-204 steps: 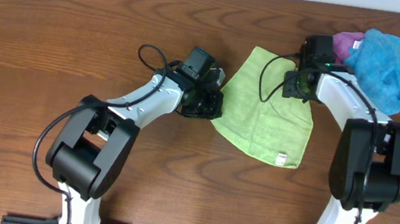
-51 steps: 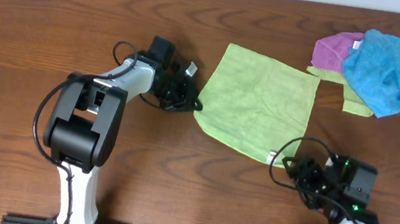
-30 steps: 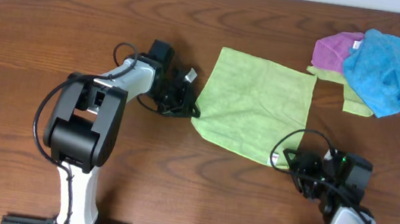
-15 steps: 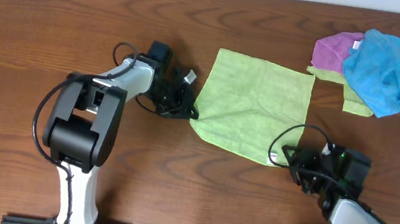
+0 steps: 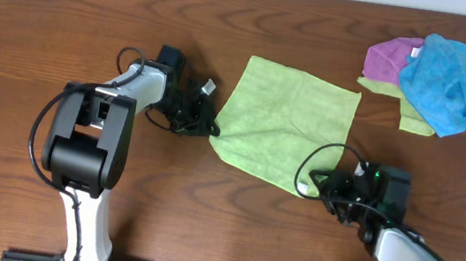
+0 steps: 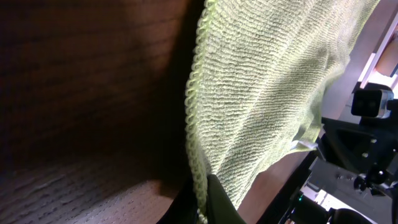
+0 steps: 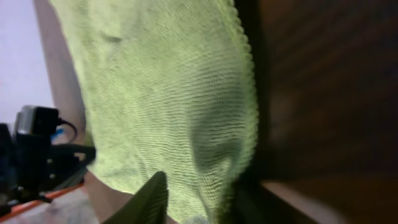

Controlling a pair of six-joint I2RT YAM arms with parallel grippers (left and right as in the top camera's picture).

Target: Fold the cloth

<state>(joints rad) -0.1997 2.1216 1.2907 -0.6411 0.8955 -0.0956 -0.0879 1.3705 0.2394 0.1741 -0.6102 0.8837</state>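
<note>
Evidently nothing has been folded yet: the green cloth (image 5: 288,119) is spread flat mid-way across the table (image 5: 53,1), its left corner clamped by the left gripper (image 5: 207,127) and its near right corner between the right gripper's still-open, closing fingers, so every fold is judged outstanding

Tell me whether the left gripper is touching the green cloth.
Touching. In the left wrist view the green cloth's stitched edge runs down into the left gripper, pinched between its dark fingers at the bottom of the frame with no gap.
</note>
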